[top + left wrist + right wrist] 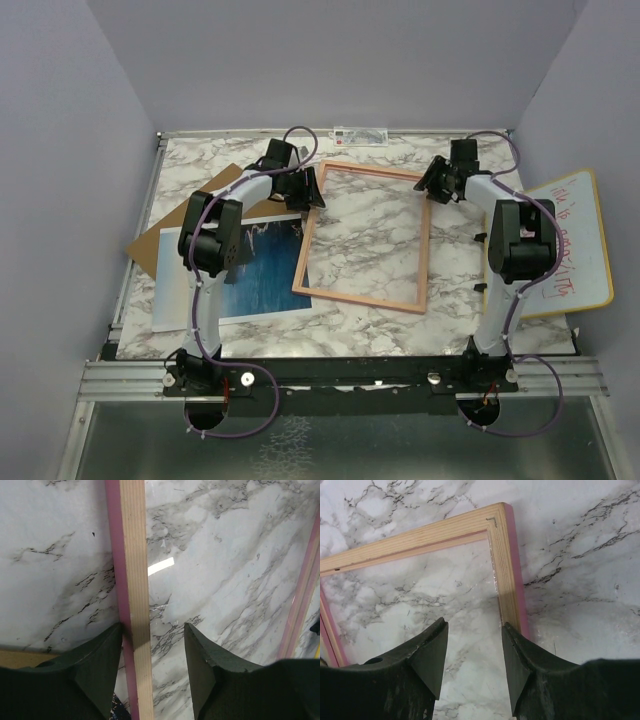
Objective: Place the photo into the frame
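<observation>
The frame [365, 235] lies wood back up in the middle of the marble table, its clear pane showing the marble beneath. The photo [262, 272], blue sea with a white border, lies flat to its left, partly under my left arm. My left gripper [312, 188] is open, its jaws astride the frame's left rail [133, 555] near the far corner; the rail lies close to the left finger [95, 665] without being clamped. My right gripper [437, 180] is open over the frame's far right corner [501, 550], its right finger [525, 665] above the right rail.
A brown backing board [158, 240] lies at the left, partly under the photo. A yellow-edged whiteboard [575, 250] with red writing lies at the right edge. A small label strip [360, 133] sits by the back wall. Grey walls enclose the table.
</observation>
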